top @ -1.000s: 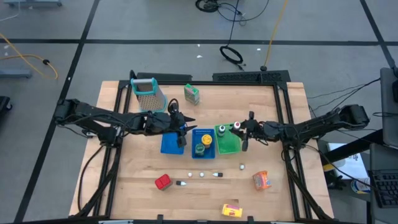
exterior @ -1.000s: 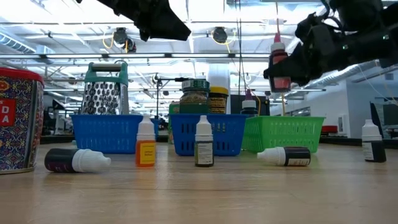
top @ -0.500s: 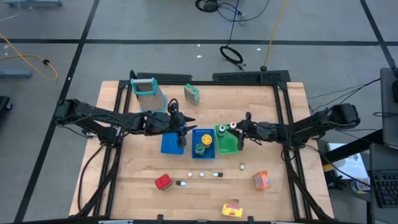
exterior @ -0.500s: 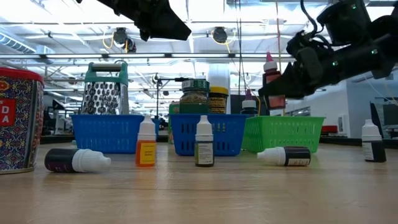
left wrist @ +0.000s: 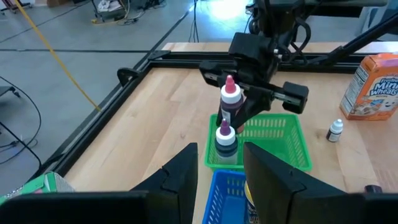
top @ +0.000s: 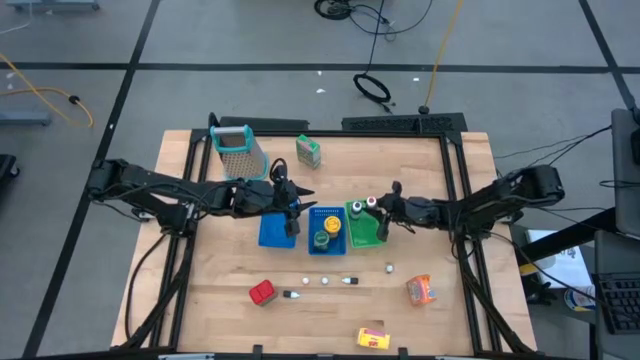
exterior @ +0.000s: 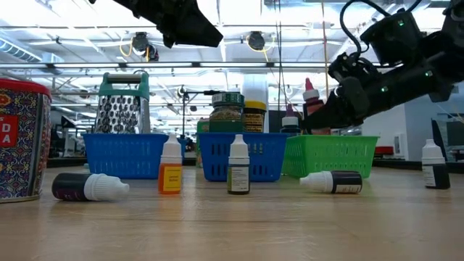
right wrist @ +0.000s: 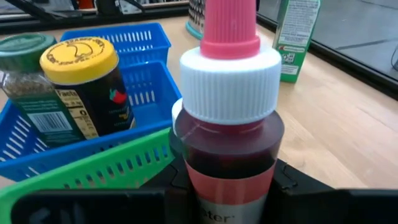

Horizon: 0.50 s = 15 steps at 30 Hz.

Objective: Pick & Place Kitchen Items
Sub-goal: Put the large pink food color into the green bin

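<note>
Right end effector grips red bottle upright over green basket; placing step; next: lower, release beside bottle inside.

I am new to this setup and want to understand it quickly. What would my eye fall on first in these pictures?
First, the right gripper holding a pink-tipped red bottle upright over the green basket, where another bottle already stands. Beside it, the middle blue basket holds two jars. The left gripper hangs over the other blue basket, and small dropper bottles lie and stand in a row on the table's front part.
</note>
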Available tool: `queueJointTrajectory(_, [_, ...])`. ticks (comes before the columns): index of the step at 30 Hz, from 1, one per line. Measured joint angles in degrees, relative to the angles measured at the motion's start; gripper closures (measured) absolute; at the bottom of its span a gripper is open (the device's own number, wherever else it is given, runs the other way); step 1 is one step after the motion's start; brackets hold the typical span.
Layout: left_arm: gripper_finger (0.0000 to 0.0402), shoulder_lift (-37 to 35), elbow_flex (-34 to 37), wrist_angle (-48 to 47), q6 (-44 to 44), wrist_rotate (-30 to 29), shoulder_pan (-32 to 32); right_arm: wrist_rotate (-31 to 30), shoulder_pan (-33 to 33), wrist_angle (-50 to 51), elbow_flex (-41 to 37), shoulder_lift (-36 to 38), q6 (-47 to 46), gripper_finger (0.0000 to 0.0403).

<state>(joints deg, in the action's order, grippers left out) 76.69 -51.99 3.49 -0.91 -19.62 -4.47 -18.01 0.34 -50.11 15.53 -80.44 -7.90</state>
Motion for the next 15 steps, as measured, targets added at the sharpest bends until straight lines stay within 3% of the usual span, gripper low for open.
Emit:
queueJointTrajectory(8, [0.0273,0.00,0.00,0.00,0.00,0.00,0.00,0.02,0.00,-1.53,0.02,-1.14,0.00,0.0316])
queueJointTrajectory(15, [0.0273,0.00,0.00,-0.01,0.00,0.00,0.00,0.03,0.00,-1.51,0.02,-1.14,0.29,0.0281])
